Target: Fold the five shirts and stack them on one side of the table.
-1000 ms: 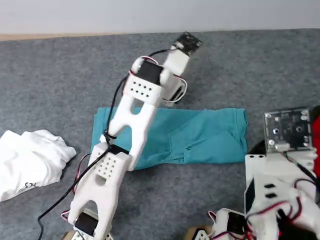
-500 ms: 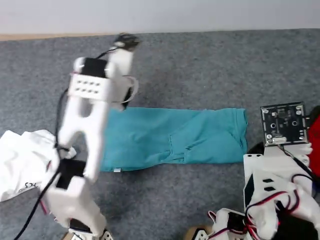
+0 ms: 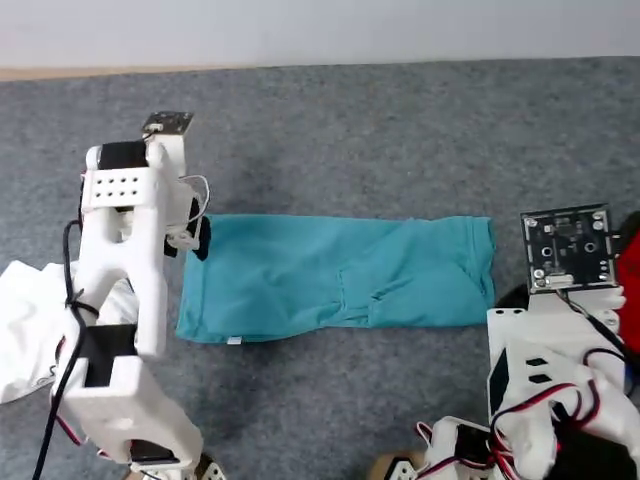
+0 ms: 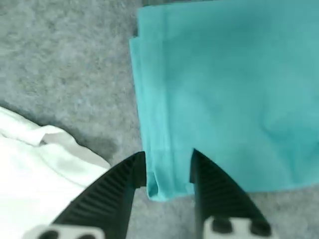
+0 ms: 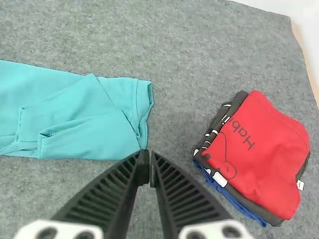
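**Table stock: one teal shirt laid flat, one white shirt loose, one folded stack**

1. Teal shirt (image 3: 335, 272). It lies flat at the middle of the grey table (image 3: 400, 120), folded lengthwise into a long band, with a sleeve tucked across its right half. The left wrist view shows doubled layers along its left edge.

2. Left gripper (image 4: 168, 155). It is at the left edge of the teal shirt. The jaws are parted, one finger on either side of the folded edge. Whether the tips touch the cloth cannot be told from this angle. In the high view the left arm (image 3: 120, 260) stands over the left part of the table.

3. White shirt (image 3: 35, 320). It is crumpled and unfolded at the left edge of the table, just beside the teal shirt's left end and partly under the left arm.

4. Folded stack (image 5: 256, 149). It sits at the right side of the table, apart from the teal shirt. A red shirt is on top, a dark one is beneath it, and a blue edge shows at the bottom.

5. Right gripper (image 5: 149, 153). It hangs above bare table between the teal shirt's right end and the folded stack. Its jaws are pressed together, with nothing between them.
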Robot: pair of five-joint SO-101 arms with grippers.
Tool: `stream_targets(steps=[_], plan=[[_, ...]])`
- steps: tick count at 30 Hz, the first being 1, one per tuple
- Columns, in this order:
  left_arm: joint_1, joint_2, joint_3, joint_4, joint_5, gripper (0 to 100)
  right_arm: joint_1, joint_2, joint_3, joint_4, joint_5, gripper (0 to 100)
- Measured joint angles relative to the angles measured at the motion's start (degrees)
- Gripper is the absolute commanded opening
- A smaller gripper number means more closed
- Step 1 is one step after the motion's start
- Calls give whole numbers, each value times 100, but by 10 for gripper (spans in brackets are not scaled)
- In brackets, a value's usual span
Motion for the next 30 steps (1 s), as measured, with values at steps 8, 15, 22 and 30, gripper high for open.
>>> stream_targets(steps=[8,15,22,30], plan=[[-53,923,0,-237,-53,174,0,0,0,0,0,10],[-158,1037,0,-387,-369,209,0,0,0,0,0,10],[-158,1073,0,-484,-686,230,0,0,0,0,0,10],[-229,1284,35,-607,-747,227,0,0,0,0,0,10]])
